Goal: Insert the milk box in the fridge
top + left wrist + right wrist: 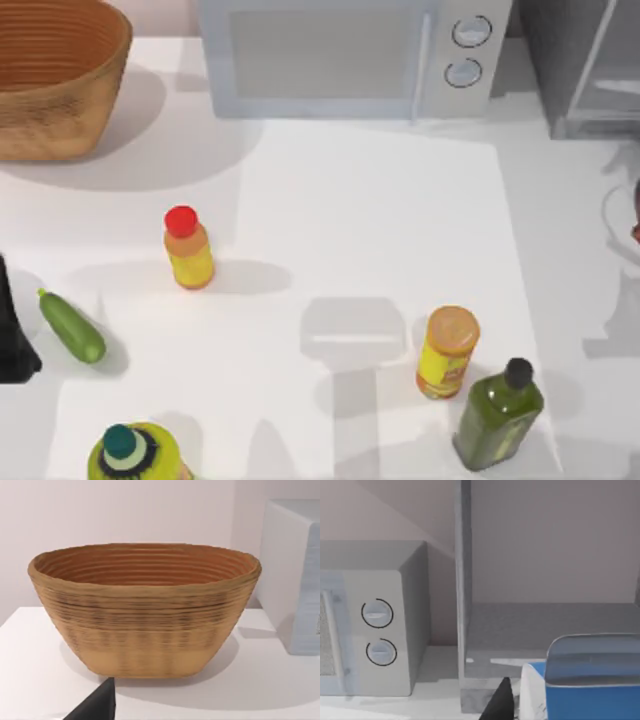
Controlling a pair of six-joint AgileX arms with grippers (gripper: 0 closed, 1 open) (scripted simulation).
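Milk box [592,690], a small rectangular carton with a blue top and a white side, is sitting close in front of the right wrist camera, just before the open front of the large dark grey boxy fridge [545,630], whose inner floor and back wall are showing bare behind it. One dark fingertip [499,702] of the right end effector is rising beside the carton; whether that end effector is clenched on the carton I cannot tell. Beside the fridge, the white microwave with two round knobs [375,630] is standing with its door closed. From above, the fridge [590,60] is occupying the far right corner of the white surface [370,220] and the microwave [350,55] is standing at the far middle. At the far left, the round woven brown basket [50,80] is sitting upright, and the left wrist view is looking into it [145,605], showing its ribbed inside holding nothing. The left arm is parking at the left edge, its dark end effector [12,330] partly cut off, so its state I cannot tell. Near it a green cucumber [72,326] is lying on the surface. A small yellow bottle with a red cap [187,248] is standing left of centre, a yellow jar with an orange lid [447,352] and a dark green bottle with a black cap [500,415] are standing near each other at the near right, and a yellow-green container with a teal cap [130,455] is at the near edge.
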